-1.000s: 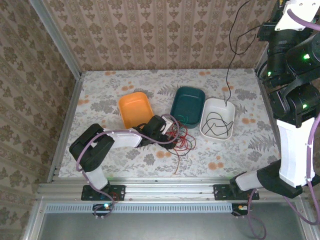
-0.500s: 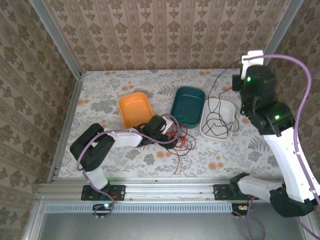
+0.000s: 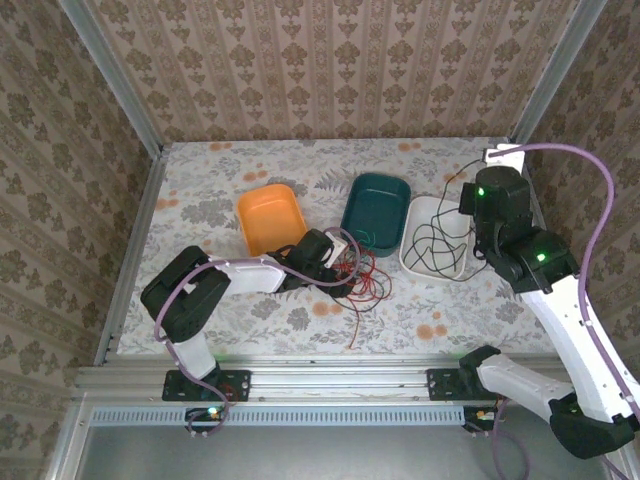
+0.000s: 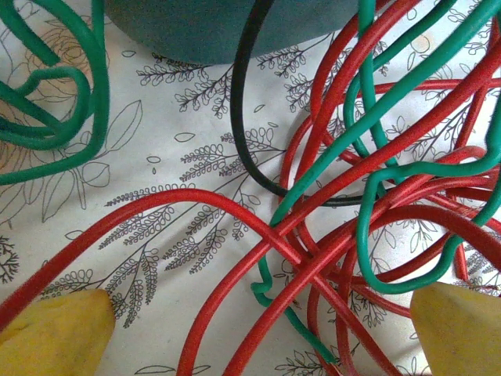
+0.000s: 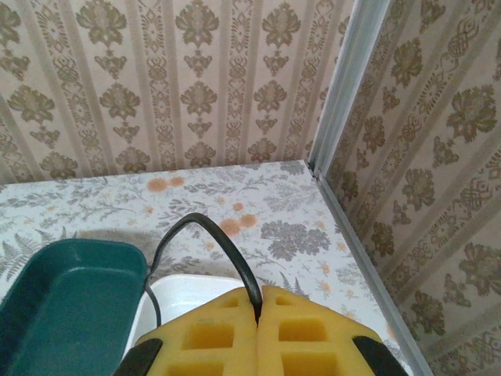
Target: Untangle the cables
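- The cables (image 3: pixel 362 278), a knot of red and green wires with one black strand through it, lie mid-worktop just in front of the teal tray (image 3: pixel 375 205). A separate black cable (image 3: pixel 432 245) is coiled in the white tray (image 3: pixel 409 250), toward the right edge.
- The left gripper (image 4: pixel 254 333) hangs low over the knot with its jaws spread wide, straddling several crossing loops. Closing here would likely pinch more than one wire, and a pull would then tighten the knot or drag the whole bundle.
- The right gripper (image 5: pixel 257 317) is clenched on the black cable's end, above the white tray. A lift or swing could pull the coil over the rim or tug the light tray along.
- The orange tray (image 3: pixel 270 218) sits left of the teal one, close enough for trailing wires to catch on it.
- The worktop (image 3: pixel 250 310) is a flat floral print and probably gives the trays little grip.
- Patterned walls (image 3: pixel 300 70) and metal posts (image 3: pixel 545 75) close in three sides, so the right arm has little room to swing.
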